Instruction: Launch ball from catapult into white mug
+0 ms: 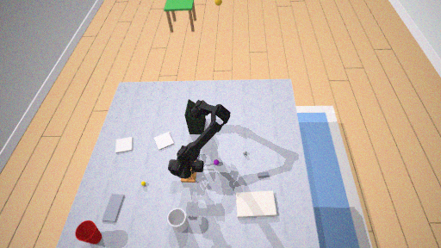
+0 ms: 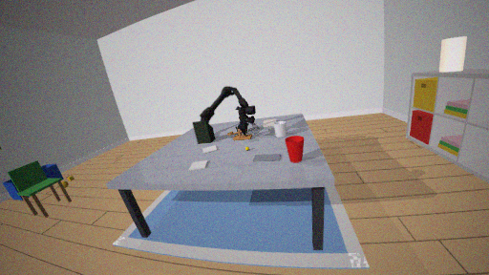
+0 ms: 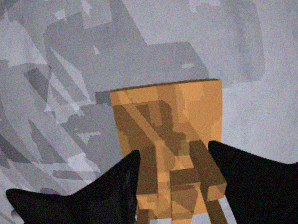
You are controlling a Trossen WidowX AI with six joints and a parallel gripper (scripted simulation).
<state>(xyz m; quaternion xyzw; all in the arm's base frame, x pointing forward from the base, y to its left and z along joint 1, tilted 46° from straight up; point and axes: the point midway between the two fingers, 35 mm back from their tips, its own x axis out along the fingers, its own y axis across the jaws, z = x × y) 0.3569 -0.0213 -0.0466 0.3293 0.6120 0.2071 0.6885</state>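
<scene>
Your end effector (image 1: 188, 173) (image 2: 244, 130) (image 3: 174, 152) is pinching the orange-brown wooden catapult (image 1: 189, 179) (image 2: 243, 137) (image 3: 197, 107), its black fingers either side of the narrow framework at the lower middle of the wrist frame. In the top frame, you have a small round purple ball (image 1: 216, 162) on the worktop (image 1: 146, 99) (image 2: 224, 179), just right of the catapult, and a small round yellow ball (image 1: 143, 183) (image 2: 247, 148) to its left. Your white cylindrical mug (image 1: 177, 218) (image 2: 280, 129) stands upright at lower centre, with a tapered red cup (image 1: 88, 232) (image 2: 295, 149) at lower left. The speckled, pale grey surface carries crisscrossing shadows. Around you are plank flooring, a blue rug (image 1: 332, 172) (image 2: 215, 220) with a pale border under the worktop, a green chair (image 1: 179, 5) (image 2: 35, 185) at far left of the exterior frame, and a pale cubby shelf (image 2: 449, 74) at right.
</scene>
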